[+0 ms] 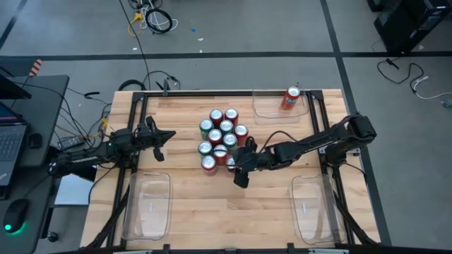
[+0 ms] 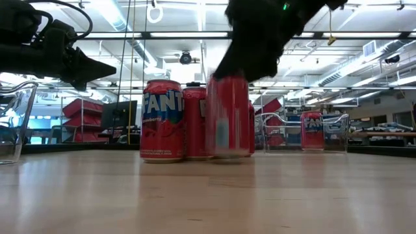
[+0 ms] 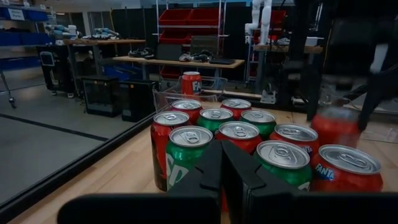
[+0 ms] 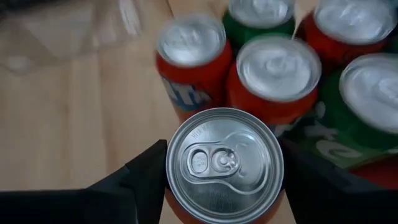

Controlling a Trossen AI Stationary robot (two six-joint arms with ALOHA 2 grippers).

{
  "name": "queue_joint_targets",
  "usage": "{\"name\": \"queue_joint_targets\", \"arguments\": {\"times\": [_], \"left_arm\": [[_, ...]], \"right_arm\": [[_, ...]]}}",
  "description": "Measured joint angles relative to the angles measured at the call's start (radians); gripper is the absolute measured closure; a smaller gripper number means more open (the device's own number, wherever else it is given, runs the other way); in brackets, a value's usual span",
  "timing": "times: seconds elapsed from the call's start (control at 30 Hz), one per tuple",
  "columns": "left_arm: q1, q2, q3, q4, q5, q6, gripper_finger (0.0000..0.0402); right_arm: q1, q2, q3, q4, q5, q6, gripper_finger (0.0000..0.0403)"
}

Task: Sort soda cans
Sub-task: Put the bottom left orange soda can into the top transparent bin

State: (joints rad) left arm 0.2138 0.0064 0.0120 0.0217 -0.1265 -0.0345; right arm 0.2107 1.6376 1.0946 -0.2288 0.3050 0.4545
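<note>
The right tool [image 4: 224,171] sits over a red soda can [image 4: 224,163] at the near edge of the cluster, one dark finger [image 4: 140,177] on each side of the can's silver top, touching or almost touching it; the low view shows that can blurred, so whether it stands on the wood or is just lifted cannot be told. In the high view this tool [image 1: 242,164] is at the cluster's near-right corner, its arm reaching in from the right side of the tabletop [image 1: 233,204].

Just behind the gripped can stands the cluster of soda cans [image 1: 221,137], red and green bodies with silver tops, packed upright and touching one another near the middle of the tabletop.

The left tool [image 1: 161,138] hangs left of the cluster, well apart from it, its fingers [image 3: 214,171] pressed together and pointing toward the cans, holding nothing.

Two clear bins [image 1: 147,204] lie at the near corners, left and right [image 1: 314,208]. At the far right edge a third clear bin [image 1: 272,107] holds a single red can [image 1: 291,98], upright.
</note>
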Motion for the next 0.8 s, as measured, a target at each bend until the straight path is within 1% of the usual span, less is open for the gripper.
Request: {"name": "queue_joint_targets", "arguments": {"times": [0.1,0.2,0.33,0.47,0.57,0.63,0.7,0.8], "left_arm": [[0.000,0.000,0.000,0.000,0.000,0.000,0.0394],[0.000,0.000,0.000,0.000,0.000,0.000,0.0394],[0.000,0.000,0.000,-0.001,0.000,0.000,0.0394],[0.000,0.000,0.000,-0.001,0.000,0.000,0.0394],[0.000,0.000,0.000,0.000,0.000,0.000,0.0394],[0.000,0.000,0.000,0.000,0.000,0.000,0.0394],[0.000,0.000,0.000,0.000,0.000,0.000,0.0394],[0.000,0.000,0.000,0.000,0.000,0.000,0.0394]], "right_arm": [[0.006,-0.065,0.002,-0.047,0.002,0.024,0.0153],[0.016,-0.137,0.002,-0.106,0.036,0.026,0.0153],[0.017,-0.264,0.003,-0.230,0.157,0.063,0.0153],[-0.018,-0.378,0.003,-0.390,0.322,0.109,0.0153],[-0.083,-0.443,0.003,-0.468,0.443,0.141,0.0153],[-0.151,-0.463,0.003,-0.502,0.492,0.146,0.0153],[-0.233,-0.467,0.003,-0.519,0.518,0.136,0.0153],[-0.372,-0.459,0.003,-0.516,0.517,0.094,0.0153]]}}
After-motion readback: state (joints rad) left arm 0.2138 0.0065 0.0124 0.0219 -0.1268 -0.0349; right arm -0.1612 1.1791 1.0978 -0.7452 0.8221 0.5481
